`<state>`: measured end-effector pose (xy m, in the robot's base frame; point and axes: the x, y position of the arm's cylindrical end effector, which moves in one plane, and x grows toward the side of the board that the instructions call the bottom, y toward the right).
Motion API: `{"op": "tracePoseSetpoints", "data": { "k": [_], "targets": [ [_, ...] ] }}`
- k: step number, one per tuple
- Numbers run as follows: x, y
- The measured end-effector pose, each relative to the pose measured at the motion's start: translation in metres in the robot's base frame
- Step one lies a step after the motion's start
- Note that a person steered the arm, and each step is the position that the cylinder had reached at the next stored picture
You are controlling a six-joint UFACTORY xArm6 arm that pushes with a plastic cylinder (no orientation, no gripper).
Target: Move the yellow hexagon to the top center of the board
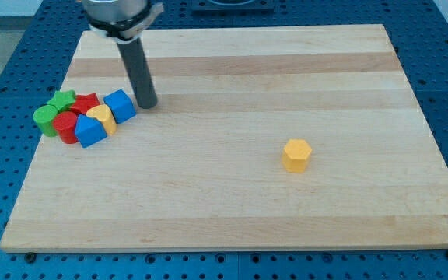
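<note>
The yellow hexagon [295, 155] stands alone on the wooden board [239, 210], right of centre and a little below the middle. My tip [147, 104] rests on the board at the upper left, far to the left of the hexagon. It sits just right of a blue cube [120, 105], close to it; I cannot tell if they touch.
A cluster of blocks lies at the board's left edge: a green star [62, 99], a green cylinder [47, 120], a red star [87, 102], a red cylinder [67, 127], a yellow heart [101, 117] and two blue blocks [90, 131].
</note>
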<state>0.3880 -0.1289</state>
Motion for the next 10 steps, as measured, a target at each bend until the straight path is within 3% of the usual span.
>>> {"op": "tracePoseSetpoints", "data": {
  "k": [1,3,6,8,10],
  "targets": [
    [0.019,0.079],
    [0.119,0.061],
    [0.144,0.078],
    [0.155,0.184],
    [0.116,0.251]
  ]
}}
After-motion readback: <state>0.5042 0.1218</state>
